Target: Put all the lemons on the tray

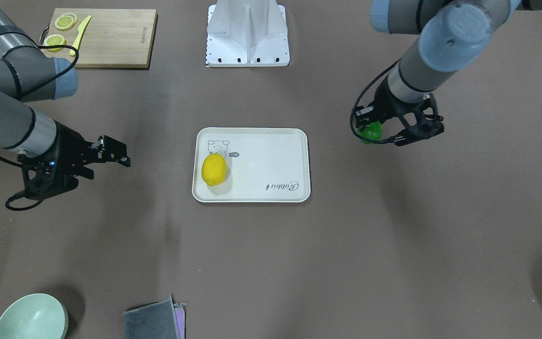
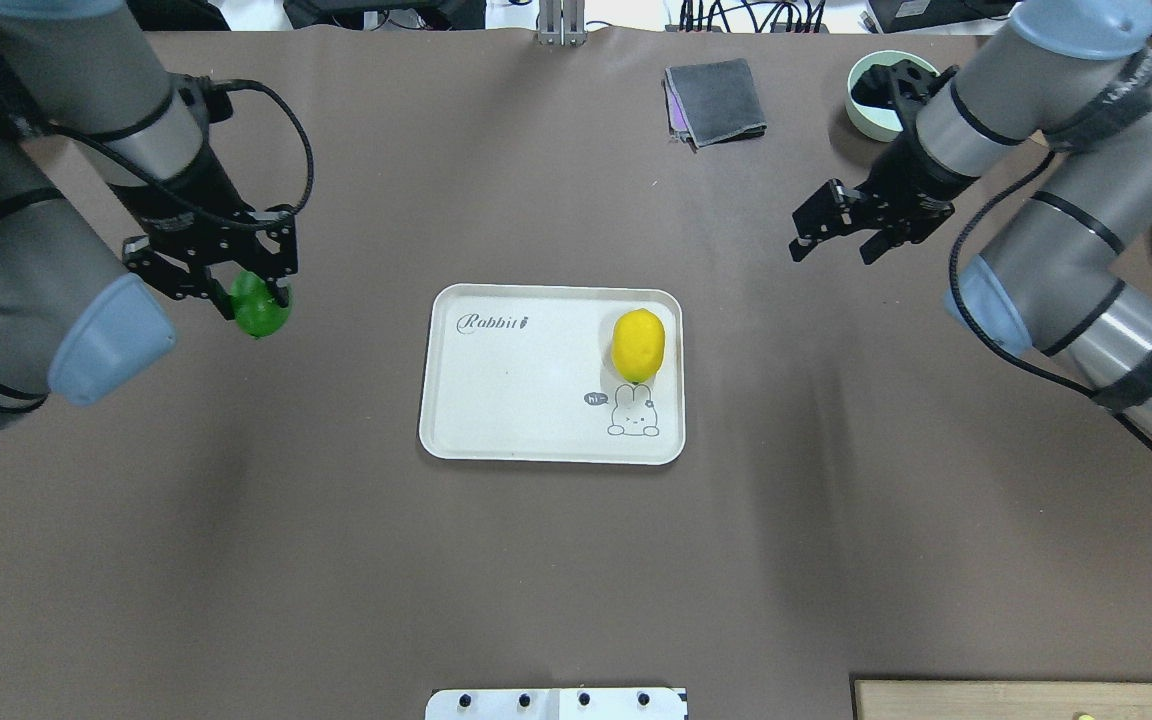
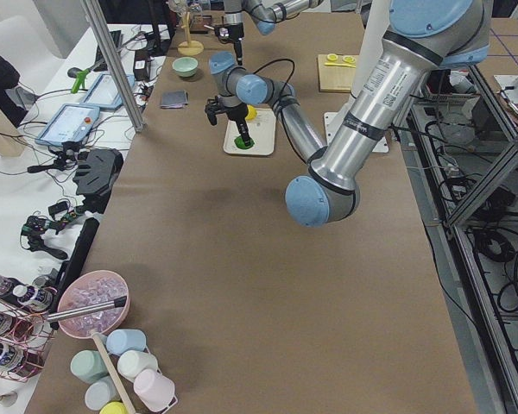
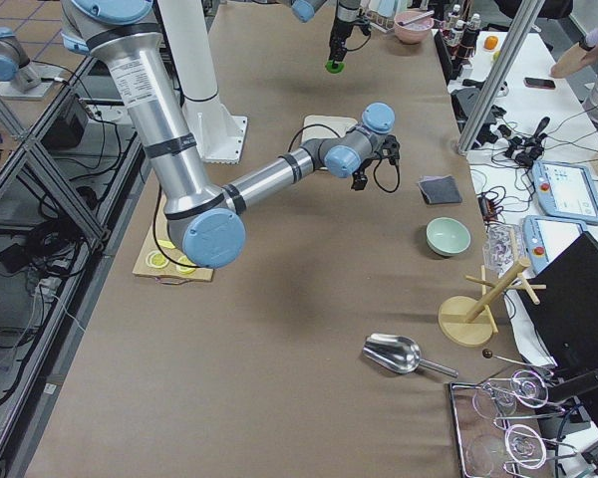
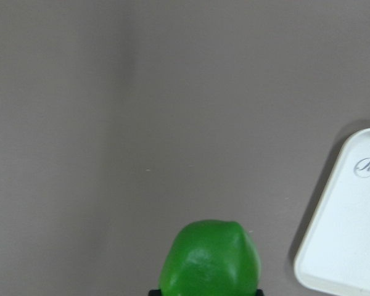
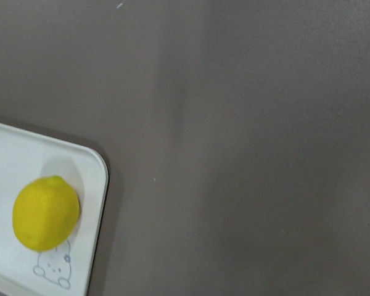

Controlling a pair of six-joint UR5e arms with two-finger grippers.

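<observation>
Overhead exterior: small dark-green oval lemon (image 2: 261,312)?
— Pinched by left gripper (image 2: 258,298), toward desk's left edge. Right gripper (image 2: 833,248): spread, empty. Bright yellow oval lemon (image 2: 638,344): on cream rectangular tray (image 2: 516,390), mid-desk. Hazard: early release, green fruit rolls.

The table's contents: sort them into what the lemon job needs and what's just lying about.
Job in hand:
yellow lemon, already on the tray
green lemon, in the left gripper, off the tray

Lying about:
grey cloth
pale green bowl
wooden cutting board with lemon slices and a yellow knife
</observation>
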